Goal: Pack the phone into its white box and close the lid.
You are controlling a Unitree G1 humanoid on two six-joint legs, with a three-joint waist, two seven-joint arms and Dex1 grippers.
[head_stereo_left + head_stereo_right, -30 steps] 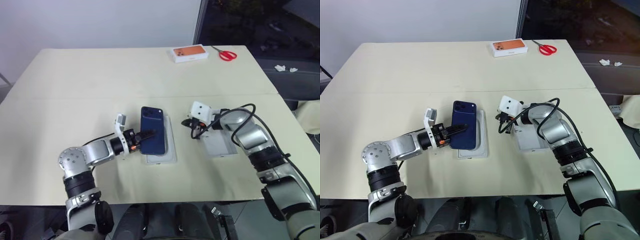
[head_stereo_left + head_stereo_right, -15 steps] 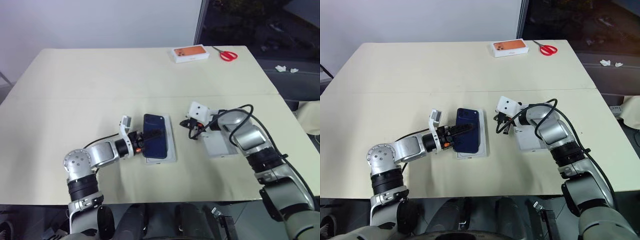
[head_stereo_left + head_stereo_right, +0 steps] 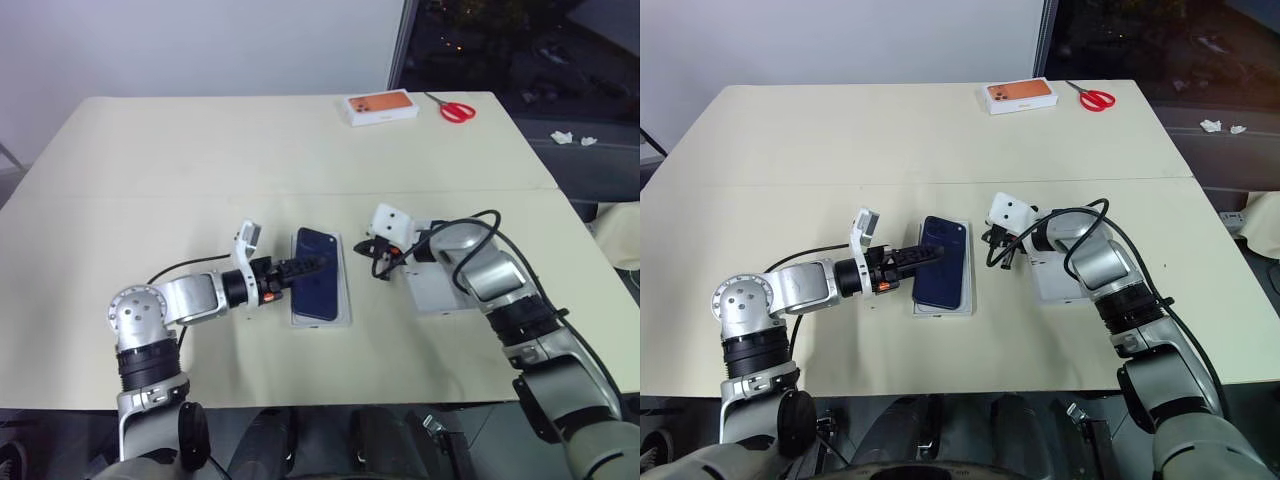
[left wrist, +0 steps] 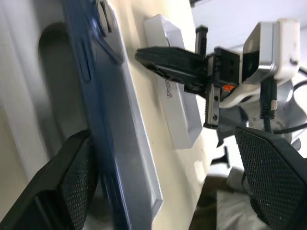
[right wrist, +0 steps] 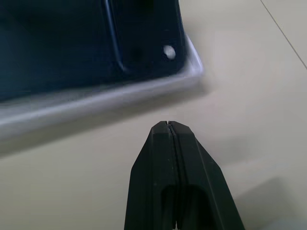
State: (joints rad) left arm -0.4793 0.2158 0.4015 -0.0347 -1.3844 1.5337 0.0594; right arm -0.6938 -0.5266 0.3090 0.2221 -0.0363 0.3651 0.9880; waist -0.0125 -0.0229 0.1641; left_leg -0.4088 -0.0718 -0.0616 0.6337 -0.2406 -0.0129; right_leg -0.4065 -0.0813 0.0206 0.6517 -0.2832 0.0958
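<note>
The dark navy phone (image 3: pixel 322 295) lies askew and tilted on the shallow white box (image 3: pixel 320 322), not yet seated in it. My left gripper (image 3: pixel 313 267) reaches in from the left over the phone's near edge. It is open, its fingers (image 4: pixel 72 191) spread wide with nothing gripped. My right gripper (image 3: pixel 378 260) is shut and empty, its tip (image 5: pixel 168 125) just off the box's right side by the phone's corner. A white piece with lettering on its side wall (image 4: pixel 175 103), which I take for the lid (image 3: pixel 440 292), lies under my right forearm; its printed face is hidden.
At the far edge of the beige table (image 3: pixel 200 180) stand a white box with an orange phone picture (image 3: pixel 381 106) and red scissors (image 3: pixel 455 109). A seam crosses the tabletop. The table's right edge drops to a dark floor.
The phone, held tilted up over the box by my left gripper, now lies askew and tilted on it. The left gripper has opened and let go. The right gripper stayed shut in place.
</note>
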